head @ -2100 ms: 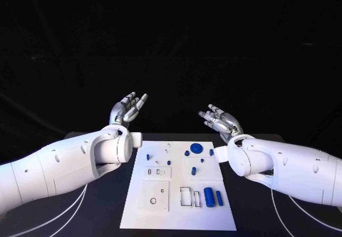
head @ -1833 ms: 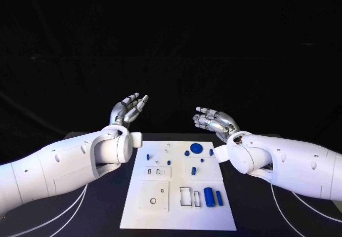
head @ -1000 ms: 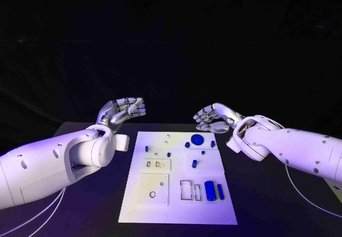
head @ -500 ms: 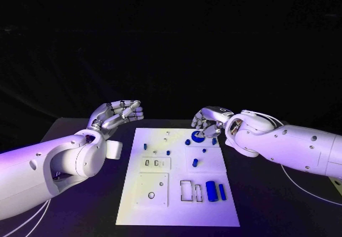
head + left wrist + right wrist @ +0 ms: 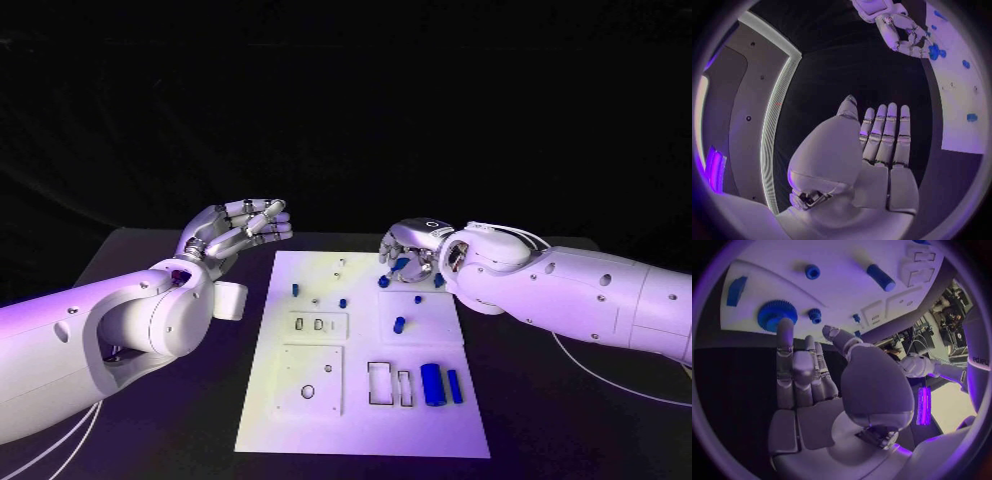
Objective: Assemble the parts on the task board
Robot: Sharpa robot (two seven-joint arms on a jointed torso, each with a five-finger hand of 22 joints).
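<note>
- Black table [image 5: 173,245] under a dark backdrop carries the white task board [image 5: 361,400] at its middle; small blue parts [image 5: 433,380] lie across it
- Right hand [image 5: 408,257] sits over the board's far end; its fingers [image 5: 786,340] are curled and holding nothing, one tip right at the blue gear [image 5: 773,314]
- Left hand [image 5: 238,228] hovers off the board's side, fingers together and nothing in them

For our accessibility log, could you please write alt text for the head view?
The right hand reaches over the far end of the white task board, above a round blue gear, holding nothing. The left hand hovers empty beside the board, and small blue parts sit on it.
</note>
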